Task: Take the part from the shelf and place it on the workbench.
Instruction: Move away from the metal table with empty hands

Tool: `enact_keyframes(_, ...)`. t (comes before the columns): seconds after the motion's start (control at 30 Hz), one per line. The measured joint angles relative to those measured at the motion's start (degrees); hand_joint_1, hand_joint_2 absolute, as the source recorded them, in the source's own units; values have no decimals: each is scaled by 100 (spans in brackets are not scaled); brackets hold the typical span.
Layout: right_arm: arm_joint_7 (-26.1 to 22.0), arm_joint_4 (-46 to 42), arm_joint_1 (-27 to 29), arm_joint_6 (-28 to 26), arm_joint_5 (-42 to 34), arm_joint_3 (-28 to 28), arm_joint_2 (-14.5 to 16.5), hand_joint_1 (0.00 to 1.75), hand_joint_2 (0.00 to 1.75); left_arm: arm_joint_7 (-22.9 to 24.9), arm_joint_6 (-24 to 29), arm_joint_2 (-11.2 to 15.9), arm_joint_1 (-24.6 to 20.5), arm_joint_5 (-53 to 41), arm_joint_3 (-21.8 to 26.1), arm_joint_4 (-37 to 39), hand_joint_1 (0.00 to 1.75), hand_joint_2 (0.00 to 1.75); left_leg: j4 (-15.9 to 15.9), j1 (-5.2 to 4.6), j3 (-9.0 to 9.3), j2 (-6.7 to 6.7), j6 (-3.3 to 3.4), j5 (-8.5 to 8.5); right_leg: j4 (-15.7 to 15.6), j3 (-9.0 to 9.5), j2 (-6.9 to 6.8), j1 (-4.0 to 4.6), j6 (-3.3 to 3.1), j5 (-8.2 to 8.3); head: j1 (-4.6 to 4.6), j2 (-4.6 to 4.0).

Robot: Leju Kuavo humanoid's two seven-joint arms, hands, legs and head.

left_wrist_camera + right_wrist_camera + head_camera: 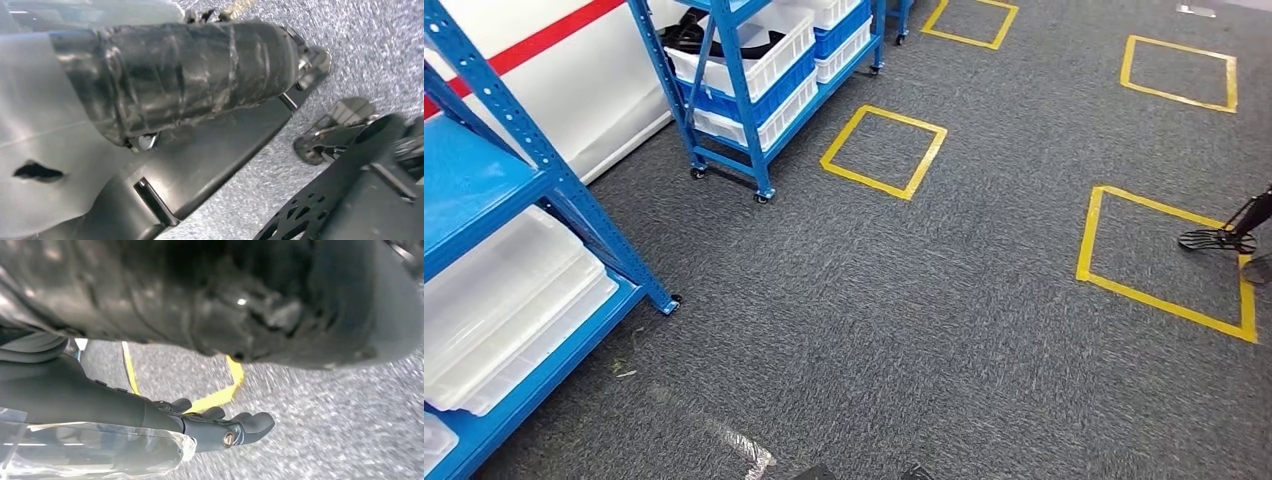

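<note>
Though blurred, black wrapped part (225, 295) just beside right hand (220, 427)

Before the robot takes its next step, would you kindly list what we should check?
1. Workbench located: cannot tell; the head view faces grey carpet.
2. Clearance from the blue shelf on the left: ok, narrowly.
3. Route to the right: not ok; a black stand foot sits in the tape square.
4. Right hand gripping the wrapped black part: no.
5. Part secure at the left wrist: cannot tell.
</note>
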Motion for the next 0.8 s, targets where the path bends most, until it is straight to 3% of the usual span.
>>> enact_keyframes(0.07,2,1,6,15,-1,0,3,0,0,19,-13,-1,-13,-2,-1,0,0,0,64,4,-66,-118,-77,-20,-318,125,185,-15,-17,84,0,0)
enact_keyframes(0.13,6,2,14,42,6,0,7,0,0,37,-37,-1,-11,-6,-1,2,0,0,62,25,-118,-232,-149,-1,-329,140,123,3,-87,83,-2,1)
enact_keyframes(0.17,8,2,14,58,14,0,8,0,0,45,-50,-1,-6,-16,-1,3,0,0,80,29,-136,-204,-176,-12,-348,155,60,10,-127,95,-3,0)
enact_keyframes(0.23,3,2,11,80,37,0,12,0,0,64,-69,-1,-17,-79,-2,4,0,0,392,21,-288,51,-219,-187,-397,193,-82,15,-205,110,-44,1)
enact_keyframes(0.3,-2,2,23,86,52,0,11,0,0,79,-85,-3,-43,-178,-9,4,0,0,1100,13,-622,354,-248,-517,-406,215,-244,55,-254,97,-81,1)
enact_keyframes(0.37,-2,2,40,88,56,0,8,0,0,81,-98,-4,-64,-259,-37,4,0,0,1625,16,-879,444,-252,-669,-403,223,-416,94,-282,79,-80,0)
enact_keyframes(0.4,-2,2,42,90,56,0,7,0,0,84,-104,-4,-68,-291,-59,4,0,0,1597,14,-857,463,-239,-594,-403,232,-491,109,-291,69,-81,0)
enact_keyframes(0.47,-2,2,35,92,56,0,9,0,0,97,-121,-4,-69,-325,-108,4,0,0,950,-14,-502,575,-173,-239,-404,270,-611,129,-297,44,-83,0)
enact_keyframes(0.5,-2,2,32,93,56,0,10,0,0,107,-131,-4,-70,-336,-126,4,0,0,572,-49,-300,715,-128,-118,-410,289,-663,132,-292,31,-80,0)
enact_keyframes(0.57,-2,2,33,98,55,0,10,0,0,124,-152,-4,-75,-354,-146,4,0,0,122,-127,-93,991,-48,-23,-430,301,-767,143,-261,23,-79,1)
enact_keyframes(0.6,-2,2,34,103,55,2,13,0,0,131,-163,-3,-78,-367,-155,6,0,0,76,-162,-94,1031,-17,-26,-444,300,-827,148,-236,31,-78,1)
enact_keyframes(0.67,-3,-2,32,110,54,14,19,0,0,139,-180,-4,-76,-396,-188,10,0,0,-33,-164,-68,919,40,55,-455,322,-886,172,-172,18,-81,1)
enact_keyframes(0.73,-6,-8,27,109,54,27,20,0,0,142,-184,-9,-80,-410,-217,14,0,0,-123,-116,-12,768,95,107,-239,249,-648,151,-119,-142,-56,1)
enact_keyframes(0.8,-9,-10,33,112,54,32,19,0,0,144,-191,-20,-90,-416,-227,15,0,0,-153,-92,14,621,133,127,443,-82,-340,123,-79,-459,-27,0)
